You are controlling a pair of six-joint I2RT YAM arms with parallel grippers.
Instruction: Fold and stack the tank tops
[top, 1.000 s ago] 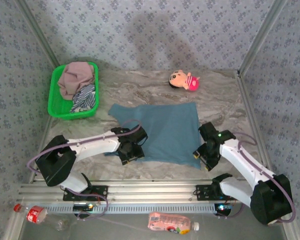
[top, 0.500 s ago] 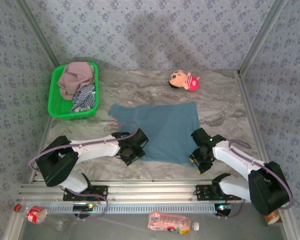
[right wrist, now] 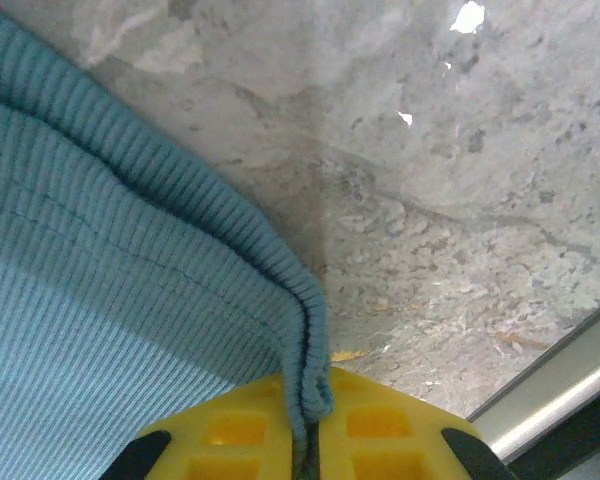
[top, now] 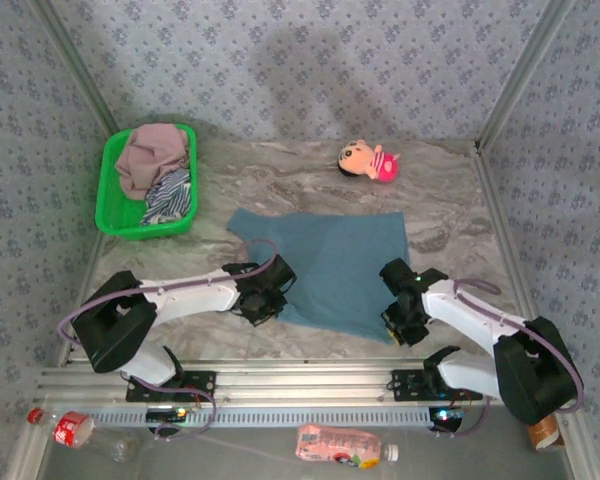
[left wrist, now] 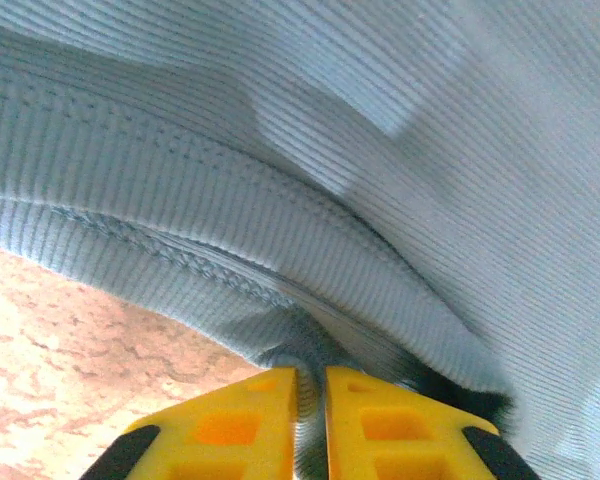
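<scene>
My left end effector (left wrist: 311, 395) and right end effector (right wrist: 310, 430) each clench a near corner of the teal tank top (top: 340, 265); the bottle (top: 345, 446) label is unreadable.

Top view: soft even light falling from above, broad faint shadow lying on back wall (top: 310, 70). Left wrist view: teal-blue tank top (left wrist: 380, 150) softening toward top right, looking washed pale. Right wrist view: small glare specks shining on table (right wrist: 460, 150), cloth ribbing showing crisp.
</scene>
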